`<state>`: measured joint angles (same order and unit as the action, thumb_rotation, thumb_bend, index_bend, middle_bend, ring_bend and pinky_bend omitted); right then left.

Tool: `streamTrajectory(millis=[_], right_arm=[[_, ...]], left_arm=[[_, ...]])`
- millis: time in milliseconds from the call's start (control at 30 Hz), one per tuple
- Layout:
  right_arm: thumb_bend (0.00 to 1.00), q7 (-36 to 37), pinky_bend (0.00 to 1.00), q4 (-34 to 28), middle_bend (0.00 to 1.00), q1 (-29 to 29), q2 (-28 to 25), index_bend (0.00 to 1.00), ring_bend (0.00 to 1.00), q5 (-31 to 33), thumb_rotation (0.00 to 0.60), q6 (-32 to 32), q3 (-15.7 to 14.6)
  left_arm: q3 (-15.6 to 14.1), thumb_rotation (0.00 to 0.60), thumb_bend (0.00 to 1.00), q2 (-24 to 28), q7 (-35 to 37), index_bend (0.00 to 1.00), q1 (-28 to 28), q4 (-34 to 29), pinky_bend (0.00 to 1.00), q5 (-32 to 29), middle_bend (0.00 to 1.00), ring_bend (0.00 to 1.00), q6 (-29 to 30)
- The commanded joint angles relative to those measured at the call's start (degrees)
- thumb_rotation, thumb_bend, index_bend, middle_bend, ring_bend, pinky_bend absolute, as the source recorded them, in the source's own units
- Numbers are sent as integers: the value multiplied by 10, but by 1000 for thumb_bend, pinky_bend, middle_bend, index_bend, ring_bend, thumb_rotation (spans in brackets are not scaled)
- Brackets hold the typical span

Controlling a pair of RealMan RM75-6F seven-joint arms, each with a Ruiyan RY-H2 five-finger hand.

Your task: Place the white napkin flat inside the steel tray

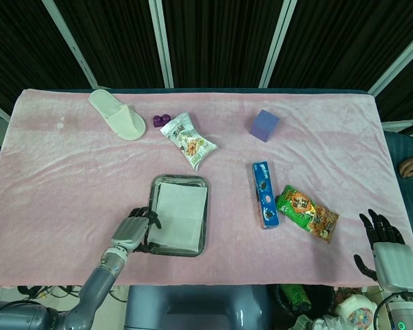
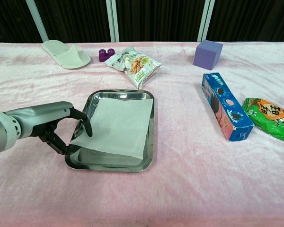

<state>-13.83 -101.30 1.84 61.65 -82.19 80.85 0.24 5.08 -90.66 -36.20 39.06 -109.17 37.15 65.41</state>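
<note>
Pink cloth-covered table [image 1: 69, 179], dark slatted panels behind. White napkin [image 2: 114, 125] lies inside the steel tray [image 2: 150, 137], long axis running near-to-far like the tray's own, covering most of the floor; a strip of bare steel shows at the near end. Its near-left corner looks lifted off the tray floor, resting up at the left rim rather than flat.

Left hand [image 2: 66, 130] sits at that near-left corner, on the tray's left side. Fingers curled around the rim area with fingertips [image 2: 87, 128] right at the napkin edge. Looks like it pinches the corner, but the chest view doesn't settle whether the paper is actually clamped or just touched, so I can't tell. Head view shows the same hand [image 1: 134, 230] against the tray's near-left edge.

Right hand [image 1: 384, 251] is parked well apart at the table's near-right edge, fingers spread, nothing in it.

Key relation: napkin lies to the right of the left hand, which is by far the nearer one. My read: task is nearly done; the corner needs dropping so the sheet settles flat.

Further out: blue snack box [image 2: 225, 106] and green snack bag [image 2: 270, 116] to the right, purple cube [image 2: 208, 54] far right, snack packet [image 2: 134, 64], small purple object [image 2: 106, 54], white slipper [image 2: 66, 53] far left.
</note>
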Motion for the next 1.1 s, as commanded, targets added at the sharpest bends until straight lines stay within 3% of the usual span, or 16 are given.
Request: streamTrajectory(millis=[33,633,1100], right_arm=[[238,-1,161,0,0,0,0,0,47,1,600,0,0],[239,-3,161,-3,0,0,-2,0,47,6,600,-2,-1],[240,-7,161,-5,0,0,-3,0,47,9,600,-4,-2]], left_arm=[[3,600,411,-8,2,338,3,5,0,-3,158,0,4],[16,600,395,-62,-2,330,5,23,0,-9,157,0,44],[-6,600,354,22,4,256,10,-45,0,-11,107,0,-2]])
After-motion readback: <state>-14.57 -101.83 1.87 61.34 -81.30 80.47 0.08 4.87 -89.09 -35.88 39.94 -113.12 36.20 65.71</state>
